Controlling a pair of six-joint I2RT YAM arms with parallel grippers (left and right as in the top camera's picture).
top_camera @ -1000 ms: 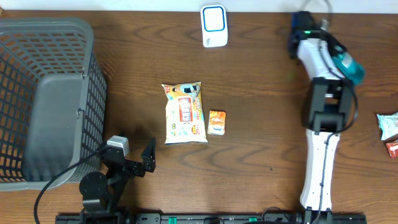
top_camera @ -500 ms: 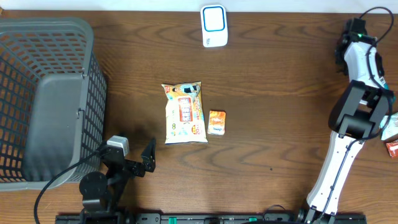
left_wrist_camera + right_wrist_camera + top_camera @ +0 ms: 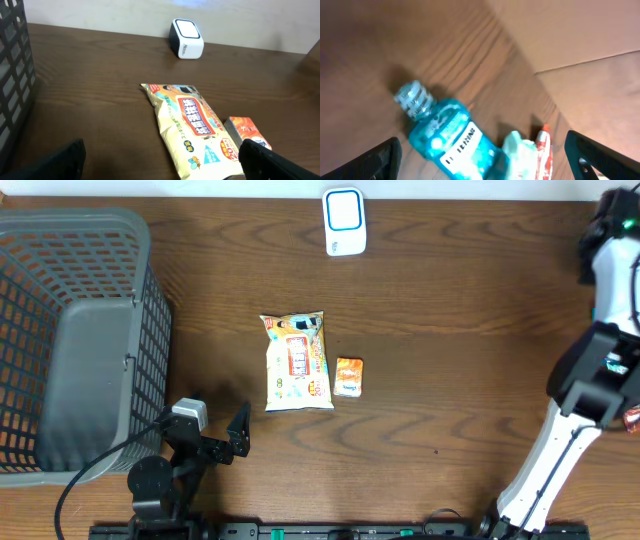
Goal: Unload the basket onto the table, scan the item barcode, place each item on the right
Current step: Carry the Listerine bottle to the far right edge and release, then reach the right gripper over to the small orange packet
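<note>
1. While both arms hold nothing, the right gripper point(image 3: 482, 140) gapes wide over the teal mouthwash bottle point(image 3: 451, 146) (lying on its side, beside small packets point(image 3: 527, 150)).
2. Likewise spread, the left gripper point(image 3: 160, 147) faces the snack bag point(image 3: 192, 127); scanner point(image 3: 187, 45) beyond.

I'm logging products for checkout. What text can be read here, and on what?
"20": yellow pouch, lower corner; its red-band characters I can't make out for certain.
"...ERINE", blurred: teal bottle label.
Too small to read: print on the orange packet and the white scanner.
</note>
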